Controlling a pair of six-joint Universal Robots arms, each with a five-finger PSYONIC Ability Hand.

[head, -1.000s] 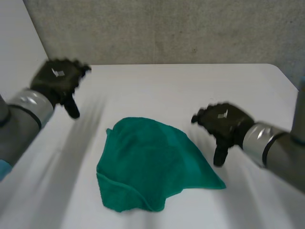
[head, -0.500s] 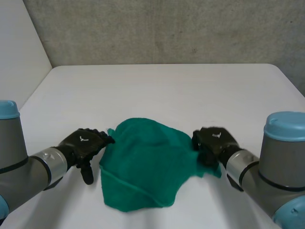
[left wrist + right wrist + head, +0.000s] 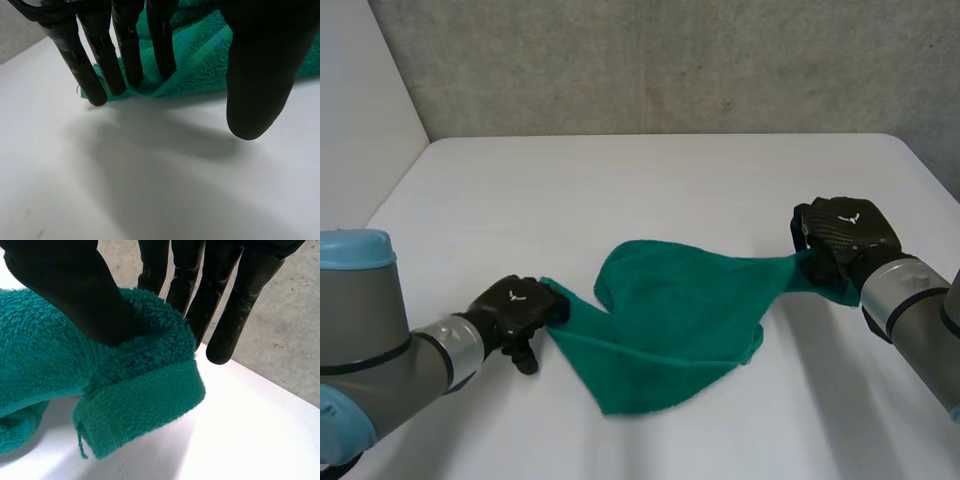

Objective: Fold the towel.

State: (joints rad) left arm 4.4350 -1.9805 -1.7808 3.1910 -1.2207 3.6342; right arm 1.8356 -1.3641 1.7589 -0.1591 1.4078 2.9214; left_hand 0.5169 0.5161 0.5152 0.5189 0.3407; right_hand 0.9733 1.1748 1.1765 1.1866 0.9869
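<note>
green towel (image 3: pixel 670 322) lower centre of head view, bunched, stretched across white bench (image 3: pixel 650 190) | left robot hand (image 3: pixel 517 308) lower left: fingers (image 3: pixel 127 50) straight, tips on towel's left corner, thumb (image 3: pixel 255 75) off the cloth | right robot hand (image 3: pixel 842 238) mid right: pinching opposite corner, thumb against fingers, corner raised off bench

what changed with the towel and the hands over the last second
Both hands came down to the towel. The right hand pinched its right corner and pulled it outward, stretching the heap wide. The left hand presses the left corner with straight fingers. The towel stays unfolded on the table.
</note>
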